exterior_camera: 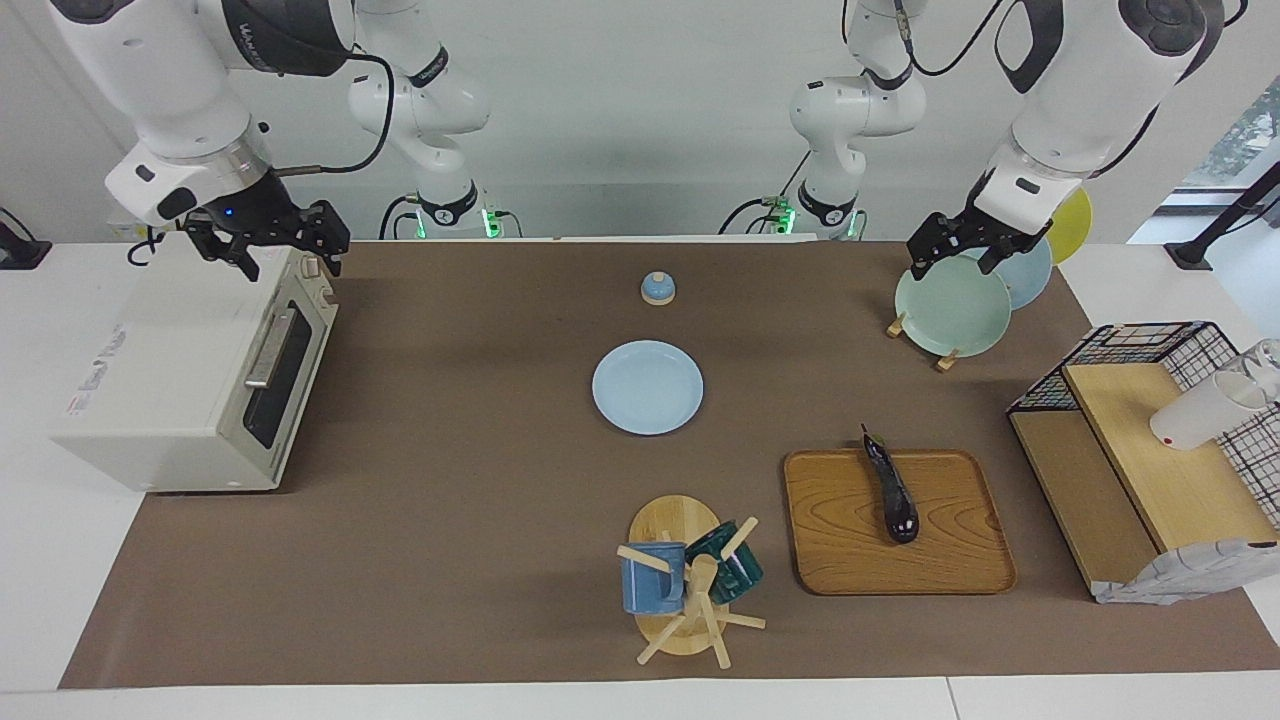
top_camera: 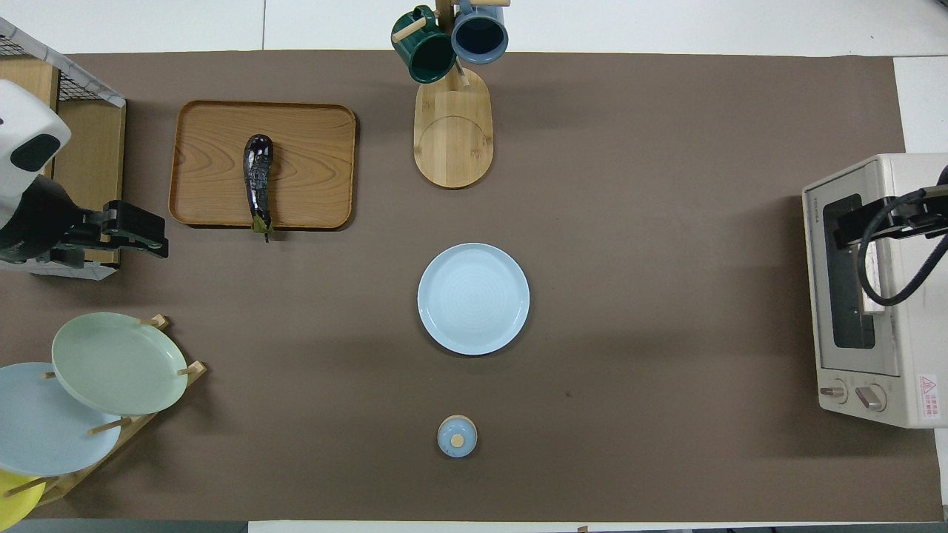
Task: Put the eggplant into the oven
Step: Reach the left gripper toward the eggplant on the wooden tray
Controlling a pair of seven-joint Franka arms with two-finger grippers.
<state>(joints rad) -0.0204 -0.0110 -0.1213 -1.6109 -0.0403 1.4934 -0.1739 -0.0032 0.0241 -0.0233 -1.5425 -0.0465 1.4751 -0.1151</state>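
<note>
The slim dark purple eggplant [exterior_camera: 891,489] [top_camera: 258,180] lies on a wooden tray [exterior_camera: 830,545] [top_camera: 311,163], its stem tip pointing toward the robots. At the right arm's end of the table stands the cream-white oven [exterior_camera: 170,390] [top_camera: 889,392], its dark glass door shut. My right gripper [exterior_camera: 285,252] [top_camera: 852,222] hangs open over the oven's top edge, above the door, holding nothing. My left gripper [exterior_camera: 955,262] [top_camera: 159,237] is open and empty over the plate rack, apart from the eggplant.
A pale blue plate [exterior_camera: 647,387] lies mid-table, with a small blue lidded knob [exterior_camera: 657,288] nearer the robots. A mug tree [exterior_camera: 685,585] stands beside the tray. A plate rack [exterior_camera: 955,305] and a wire basket with wooden shelves [exterior_camera: 1140,470] are at the left arm's end.
</note>
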